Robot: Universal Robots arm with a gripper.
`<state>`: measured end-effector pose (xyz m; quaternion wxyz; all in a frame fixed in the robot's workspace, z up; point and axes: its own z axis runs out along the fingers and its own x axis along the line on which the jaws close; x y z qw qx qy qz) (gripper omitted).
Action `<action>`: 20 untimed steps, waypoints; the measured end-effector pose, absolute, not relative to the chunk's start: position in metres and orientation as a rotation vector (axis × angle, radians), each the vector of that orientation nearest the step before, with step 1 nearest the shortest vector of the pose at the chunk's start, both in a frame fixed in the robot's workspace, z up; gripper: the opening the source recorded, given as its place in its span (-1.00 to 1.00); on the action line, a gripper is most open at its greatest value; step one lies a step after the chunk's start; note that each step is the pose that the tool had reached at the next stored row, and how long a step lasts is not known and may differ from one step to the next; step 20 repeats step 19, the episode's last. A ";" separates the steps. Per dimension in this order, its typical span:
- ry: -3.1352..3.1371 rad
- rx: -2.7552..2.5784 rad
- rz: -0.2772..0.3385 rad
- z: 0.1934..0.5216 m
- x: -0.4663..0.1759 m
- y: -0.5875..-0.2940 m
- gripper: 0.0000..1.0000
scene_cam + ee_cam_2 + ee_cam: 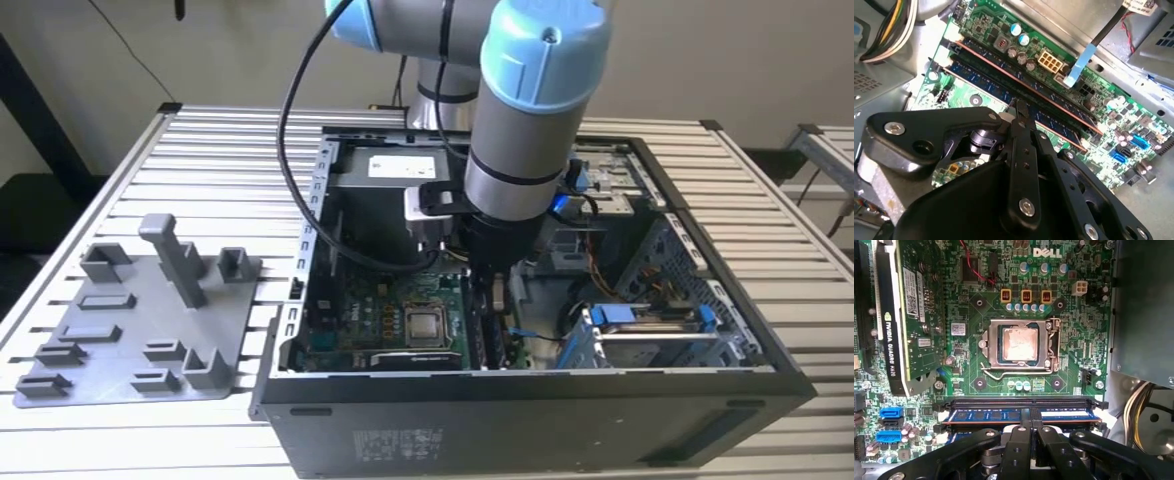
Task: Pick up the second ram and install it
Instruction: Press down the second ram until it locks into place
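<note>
Gripper (1030,421) fingers pressed together, tips down on the top edge of the second ram (984,415), about mid-length. It reads as pushing on the strip more than pinching it; no gap shows btw the fingers in both wrist views.

The ram stands on edge in a slot of the motherboard (1019,315), parallel to an open black slot (1019,402) just beside it. In the second wrist view the ram (1054,122) runs from roughly 10 o'clock to 4 o'clock across the board, fingertip (1019,109) on it near the middle. Can't tell whether it's fully seated or whether the end clips have closed.

Handling, as judgement: light, thin, stiff along its length, but a bare circuit strip w/ chips, so fragile to twist or side load. Best contact is the bare top edge, near centre or spread evenly; keep off the chips and off the contact edge. Force should go straight down; a tilt would likely jam it.

Further out: CPU socket (1018,346) at 12 o'clock from the fingers in the first wrist view, graphics card (896,315) toward 10 o'clock. In the exterior view the arm (527,130) reaches down into the open PC case (534,400); grey peg tray (147,320) lies at 9 o'clock of the case on the table (774,300).
</note>
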<state>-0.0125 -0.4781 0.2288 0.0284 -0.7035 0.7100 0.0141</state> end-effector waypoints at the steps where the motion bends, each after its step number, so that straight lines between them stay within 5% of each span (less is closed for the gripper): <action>1: 2.191 -2.171 0.044 0.232 -0.012 -0.478 -0.79; 20: 2.190 -2.170 0.045 0.251 -0.012 -0.478 -0.79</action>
